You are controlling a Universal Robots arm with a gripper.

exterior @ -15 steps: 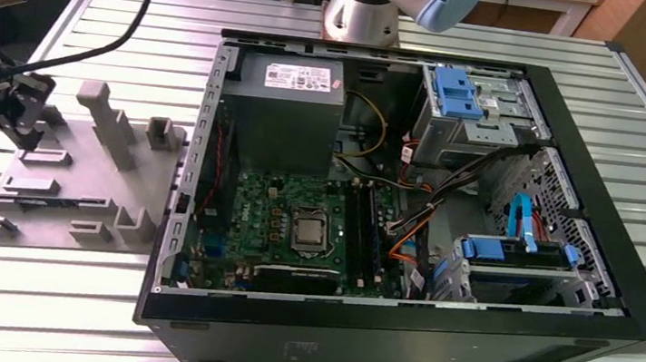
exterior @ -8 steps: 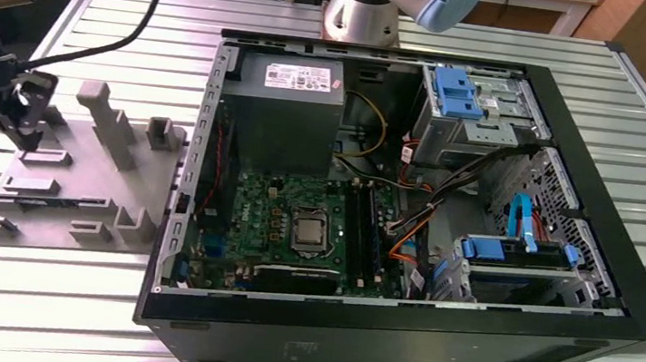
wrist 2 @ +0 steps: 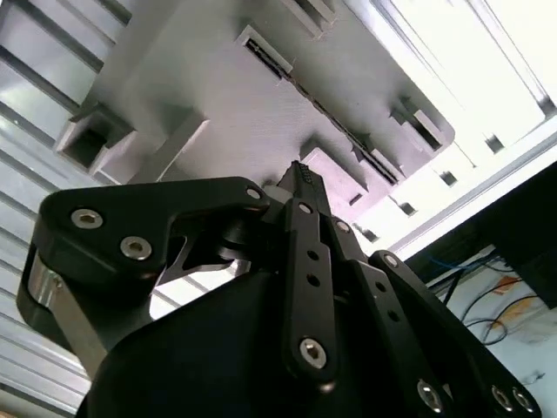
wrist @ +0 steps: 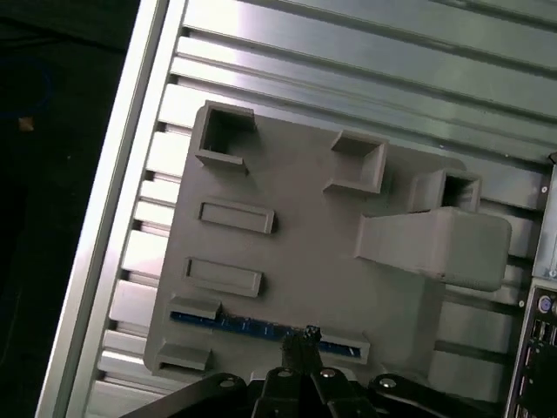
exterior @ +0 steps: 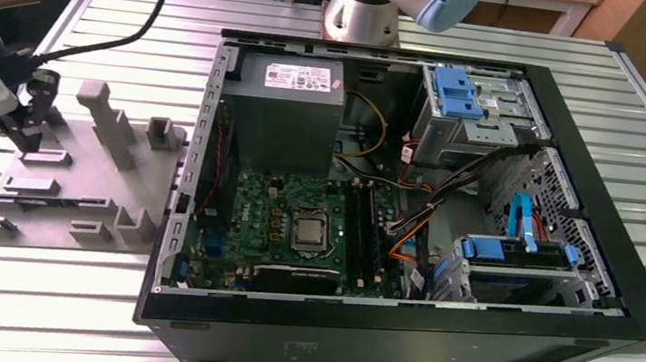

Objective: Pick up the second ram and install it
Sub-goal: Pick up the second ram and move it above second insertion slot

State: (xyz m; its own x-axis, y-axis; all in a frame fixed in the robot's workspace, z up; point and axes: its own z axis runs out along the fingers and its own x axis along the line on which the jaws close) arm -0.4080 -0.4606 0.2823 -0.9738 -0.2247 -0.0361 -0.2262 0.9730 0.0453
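Observation:
The second ram (wrist: 252, 325) stands on its long edge in a slot of the grey fixture plate (wrist: 305, 261), showing as a thin dark strip with blue along it. In the exterior view the ram (exterior: 53, 200) is a dark line near the plate's front. My gripper (wrist: 300, 338) hangs over the plate, its two black fingers pressed together and holding nothing. In the first wrist view the tips lie just over the strip, right of its middle. In the exterior view the gripper (exterior: 27, 146) is above the plate's far left part. The second wrist view shows the fingertips (wrist 2: 300, 174) closed above the ram (wrist 2: 335, 109).
An open computer case (exterior: 404, 327) lies on the slatted metal table at the exterior view's right, with motherboard (exterior: 293, 223), memory slots (exterior: 369, 227), power supply (exterior: 290, 95) and blue drive brackets. Tall grey fixture blocks (exterior: 110, 125) rise between my gripper and the case.

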